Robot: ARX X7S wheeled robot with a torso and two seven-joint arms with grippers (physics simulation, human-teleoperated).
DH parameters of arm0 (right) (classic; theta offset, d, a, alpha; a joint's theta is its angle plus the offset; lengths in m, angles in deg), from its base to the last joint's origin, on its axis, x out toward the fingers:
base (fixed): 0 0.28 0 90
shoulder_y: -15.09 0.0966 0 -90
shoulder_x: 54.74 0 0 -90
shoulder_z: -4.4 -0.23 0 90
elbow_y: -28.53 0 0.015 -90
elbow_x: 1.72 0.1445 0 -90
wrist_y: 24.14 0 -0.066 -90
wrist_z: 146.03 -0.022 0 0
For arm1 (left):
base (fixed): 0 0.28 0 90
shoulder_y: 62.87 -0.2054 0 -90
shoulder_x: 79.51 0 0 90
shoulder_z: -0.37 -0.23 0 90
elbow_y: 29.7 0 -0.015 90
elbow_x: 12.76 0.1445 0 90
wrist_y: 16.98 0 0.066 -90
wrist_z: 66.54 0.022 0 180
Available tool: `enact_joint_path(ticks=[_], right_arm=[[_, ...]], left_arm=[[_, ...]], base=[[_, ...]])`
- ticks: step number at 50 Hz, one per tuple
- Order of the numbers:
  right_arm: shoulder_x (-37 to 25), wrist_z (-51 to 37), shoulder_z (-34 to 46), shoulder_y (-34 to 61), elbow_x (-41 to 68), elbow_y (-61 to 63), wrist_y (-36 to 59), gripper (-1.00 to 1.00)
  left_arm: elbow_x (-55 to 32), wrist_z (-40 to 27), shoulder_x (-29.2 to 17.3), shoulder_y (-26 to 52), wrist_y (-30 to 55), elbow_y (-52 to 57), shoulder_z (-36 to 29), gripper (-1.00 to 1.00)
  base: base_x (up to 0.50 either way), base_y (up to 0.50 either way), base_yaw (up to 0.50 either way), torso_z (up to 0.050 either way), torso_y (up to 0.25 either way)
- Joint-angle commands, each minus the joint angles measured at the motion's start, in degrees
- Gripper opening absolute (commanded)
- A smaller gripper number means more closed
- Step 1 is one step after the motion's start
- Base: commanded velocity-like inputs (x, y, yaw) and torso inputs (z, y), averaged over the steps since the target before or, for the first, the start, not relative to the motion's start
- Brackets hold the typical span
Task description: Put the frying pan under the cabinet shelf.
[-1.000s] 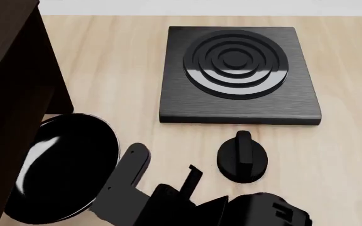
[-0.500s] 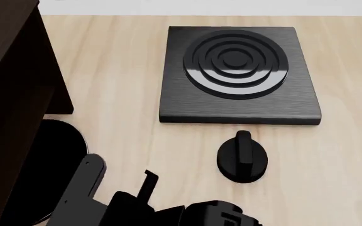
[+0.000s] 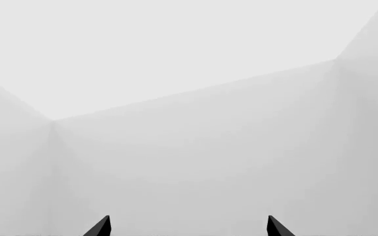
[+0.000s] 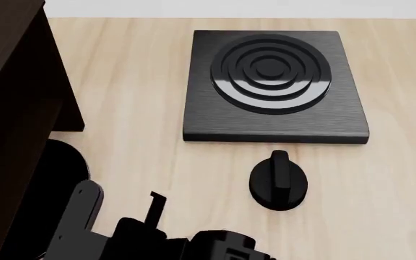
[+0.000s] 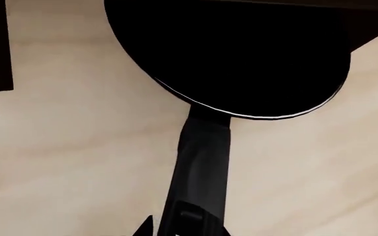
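Resting partly beneath the cabinet shelf (image 4: 9, 108), the frying pan (image 5: 235, 54) shows only a dark curved sliver in the head view, near the left edge of the wooden table (image 4: 136, 97). Right wrist view: round black body, thin silvery rim, most of the far half shaded by the dark boards above; a cabinet leg stands on the table just beside it. The long black handle (image 5: 202, 167) runs back from the pan toward the camera and passes between the two tips of the right gripper (image 5: 182, 231); only the tips' ends show at the frame edge, so cannot tell whether they clamp the handle or stand slack around it.

Left gripper (image 3: 187, 227): two dark tips set wide apart, nothing between them, facing plain pale walls.

Square black burner plate (image 4: 273, 86) with concentric rings sits toward the far edge of the table, well apart from the pan. Small round black knob (image 4: 278, 181) lies just in front of it. No brand, label or writing readable on anything.
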Motion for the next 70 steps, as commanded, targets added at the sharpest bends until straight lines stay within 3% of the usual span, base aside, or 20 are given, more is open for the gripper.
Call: enact_joint_path(ticks=[1, 14, 40, 70], right_arm=[[5.7, 4.3, -1.2, 0.0, 5.6, 10.5, -11.7, -1.00], [6.0, 6.5, 4.3, 0.7, -6.5, 2.5, -19.0, -1.00], [8.4, -2.2, 11.2, -0.6, -25.7, -2.3, -32.0, -1.00], [11.7, -8.2, 9.1, -4.8, -29.5, -3.6, -40.8, -1.00]], left_arm=[[0.0, -0.2, 0.0, -0.3, -0.1, 0.2, 0.5, 1.00], [-0.1, -0.6, -0.3, -0.8, -0.3, 0.1, 0.9, 1.00], [-0.4, -1.1, -0.7, -0.8, 0.0, 0.6, 0.9, 1.00], [0.0, -1.8, -0.8, -1.6, -0.8, 0.3, 1.1, 1.00]], base=[[0.00, 0.01, 0.01, 0.000, 0.000], [0.00, 0.01, 0.01, 0.000, 0.000], [0.00, 0.00, 0.01, 0.001, 0.002], [0.00, 0.00, 0.01, 0.001, 0.003]])
